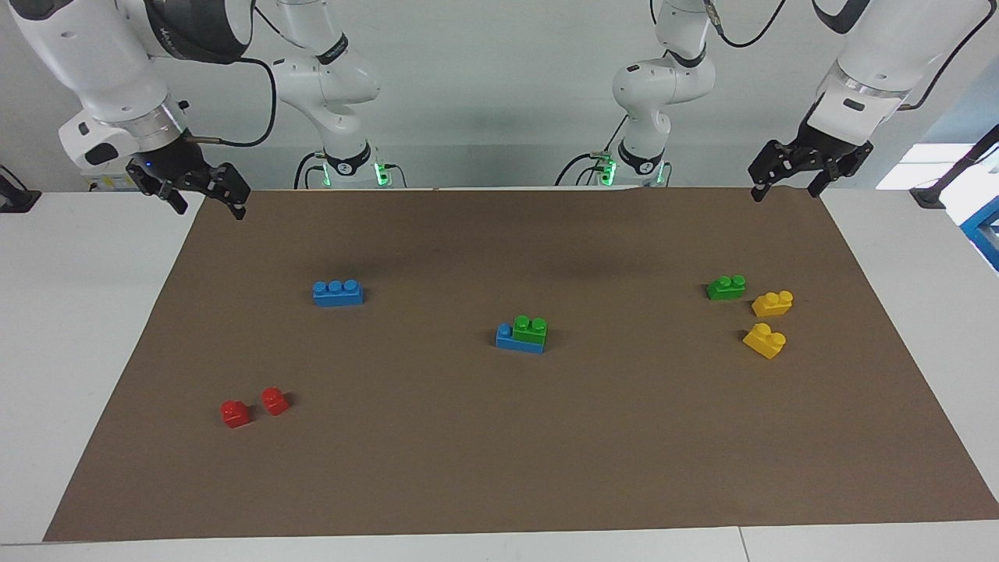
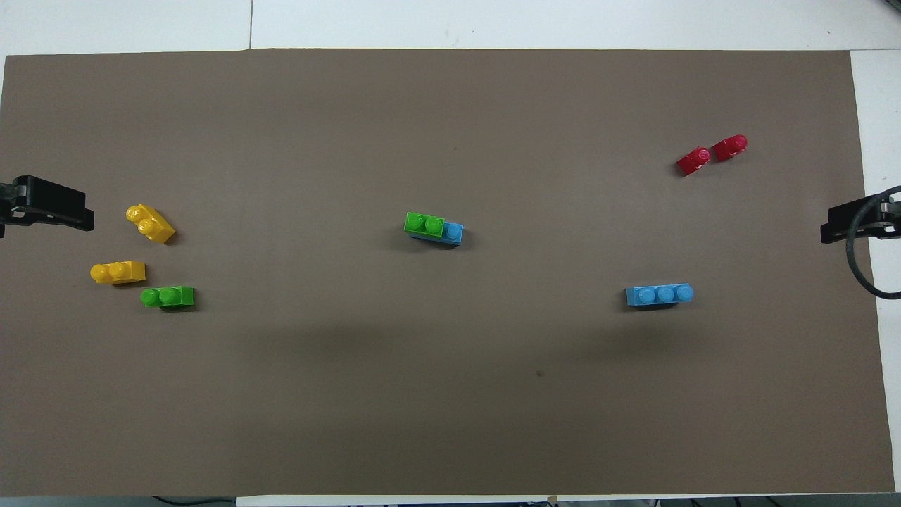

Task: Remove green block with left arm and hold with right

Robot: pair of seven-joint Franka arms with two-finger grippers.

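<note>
Green block (image 1: 531,329) sits stacked on a blue brick (image 1: 517,340) mid-surface, well apart from both grippers, roughly between them. The left gripper (image 1: 788,182) hangs raised over its end of the brown mat (image 1: 499,468), fingers spread and empty; the right gripper (image 1: 204,198) waits likewise, fingers parted, holding nothing.

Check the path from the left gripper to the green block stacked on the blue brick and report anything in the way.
Nothing visible blocks it. The left gripper hangs over its end of the mat. The green block sits on the blue brick mid-mat. The loose green brick and one yellow brick lie toward the left arm's end, beside the route; the other yellow brick lies beneath it.
</note>
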